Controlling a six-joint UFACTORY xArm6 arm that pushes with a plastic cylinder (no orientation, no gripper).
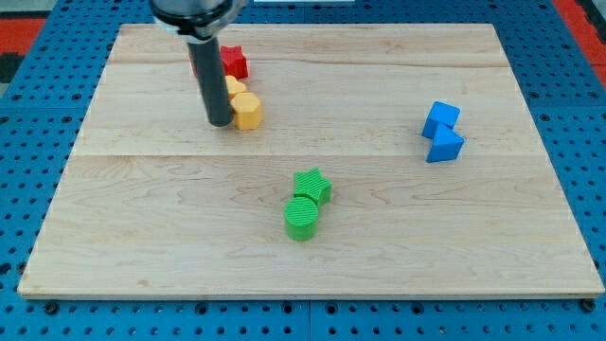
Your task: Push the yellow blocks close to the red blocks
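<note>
So there's this pale wooden board (312, 227) sitting on a blue pegboard table (38, 317), with a bit of red showing at the top corners of the view.

Closest to the bottom edge, roughly mid-board, is a green cylinder (301, 218), and right behind it, touching, a green star (313, 185). Over on the view's right, well apart from everything else, two blue blocks are jammed together: a blue triangular wedge (444, 145) in front and a blue angular block (440, 116) just behind it.

Then the action corner, top left of the view. The dark rod comes down from the top and my tip (220, 123) rests on the board just left of the yellow hexagon (247, 110), basically touching it. It's only a rod, so nothing to open or grab; it's holding nothing. Behind the hexagon is a second yellow block (234, 87), half hidden by the rod, shape unclear. Just past that sits a red block (234, 62), right against the yellow ones. More red peeks out left of the rod, can't tell what.
</note>
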